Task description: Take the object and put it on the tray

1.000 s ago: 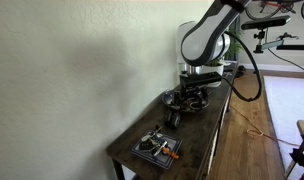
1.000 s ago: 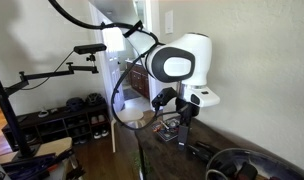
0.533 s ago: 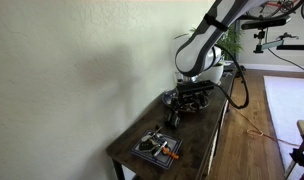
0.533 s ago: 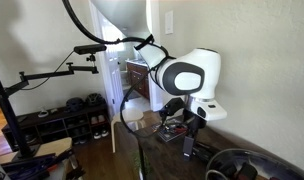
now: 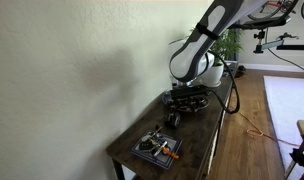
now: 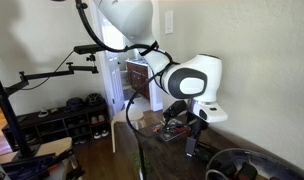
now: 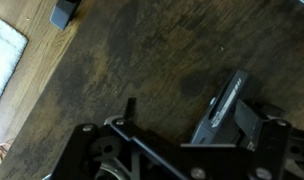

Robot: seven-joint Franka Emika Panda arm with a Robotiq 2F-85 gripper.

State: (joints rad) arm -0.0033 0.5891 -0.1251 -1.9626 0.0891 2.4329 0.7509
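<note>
A robot arm's end effector (image 6: 188, 147) hangs low over a dark wooden table (image 5: 197, 135), its fingers spread with a dark block showing between them in the wrist view. What is probably the object to be moved, that small dark block (image 7: 62, 12), lies on the table right of centre in that view, close by the right finger. The tray (image 5: 138, 151) sits at the far end of the table from the arm and already holds an orange item (image 5: 164, 150) among other clutter.

Closing here might catch the block unevenly, and dropping lower could press the fingertips into the wood. A round black bowl (image 6: 232, 160) stands just beside the end effector, so a sideways sweep toward the block might knock it. The crowded tray could also leave the block resting on other things instead of lying flat.

The arm arcs down from above, elbow bent, its white wrist turned so the fingers point almost straight at the table.
</note>
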